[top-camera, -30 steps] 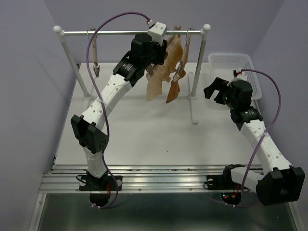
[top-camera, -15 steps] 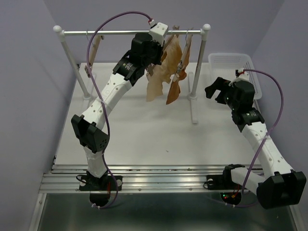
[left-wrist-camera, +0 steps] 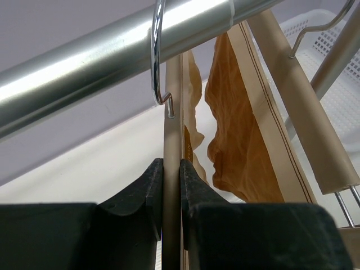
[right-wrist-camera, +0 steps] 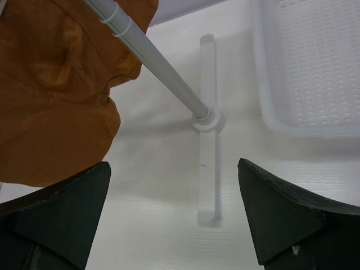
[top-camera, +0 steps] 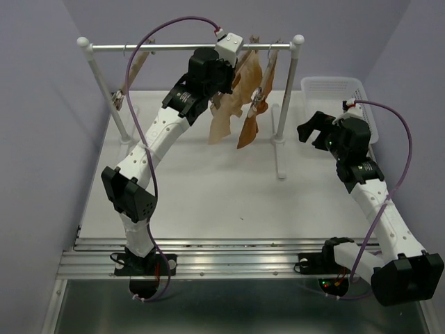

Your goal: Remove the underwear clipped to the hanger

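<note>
In the left wrist view my left gripper (left-wrist-camera: 171,164) is shut on the slim light-wood bar of the hanger (left-wrist-camera: 172,112). Its wire hook (left-wrist-camera: 156,56) hangs over the steel rail (left-wrist-camera: 84,67). From above, that gripper (top-camera: 224,69) sits high at the rail, with the pale beige underwear (top-camera: 223,125) dangling just below it. A darker orange-brown garment (top-camera: 249,131) hangs right beside it. My right gripper (top-camera: 311,132) stands open to the right of the rack, level with the garments and apart from them. Nothing is between its fingers, and the orange-brown cloth (right-wrist-camera: 56,90) is at its left.
A second wooden hanger (top-camera: 131,78) with bare clips hangs tilted at the rail's left end. A white mesh basket (top-camera: 337,90) stands at the back right. The rack's right post (top-camera: 286,104) and its foot (right-wrist-camera: 207,169) are between my right gripper and the garments.
My left gripper has shut on the hanger bar. The bare hanger at the rail's left end has swung to the left. The right arm has shifted only slightly.
</note>
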`<state>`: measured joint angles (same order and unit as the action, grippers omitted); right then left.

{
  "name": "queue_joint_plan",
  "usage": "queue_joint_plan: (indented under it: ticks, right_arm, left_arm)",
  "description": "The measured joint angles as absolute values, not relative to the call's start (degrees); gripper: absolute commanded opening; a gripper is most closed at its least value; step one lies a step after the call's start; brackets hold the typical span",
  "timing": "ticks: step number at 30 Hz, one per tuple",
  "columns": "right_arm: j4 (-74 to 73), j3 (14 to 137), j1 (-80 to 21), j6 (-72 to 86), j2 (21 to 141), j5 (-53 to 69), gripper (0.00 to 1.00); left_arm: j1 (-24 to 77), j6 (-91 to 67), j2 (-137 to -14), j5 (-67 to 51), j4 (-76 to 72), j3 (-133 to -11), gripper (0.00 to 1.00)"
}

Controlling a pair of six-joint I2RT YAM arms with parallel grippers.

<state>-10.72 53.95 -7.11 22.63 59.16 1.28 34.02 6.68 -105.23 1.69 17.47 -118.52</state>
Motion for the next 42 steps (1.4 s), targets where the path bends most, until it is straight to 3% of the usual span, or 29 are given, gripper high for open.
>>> queue_joint_plan:
  ticks: [28,34,42]
  right_arm:
    - [-10.28,55.48,-7.11,18.76,59.16,3.70,1.00]
    - [-9.34,55.86,-7.11,15.38,59.16,9.78,1.00]
    - [-8.51,59.33,-7.11,6.85,60.86,27.97,1.00]
  left_arm:
    - [34.02,7.44,-89.32,3.95,9.63,-98.74,0.00]
    - [34.02,6.46,-83.24,4.99,8.75,-90.54,0.00]
    - [34.06,-0.32,-69.41,8.97,8.03,-74.74,0.00]
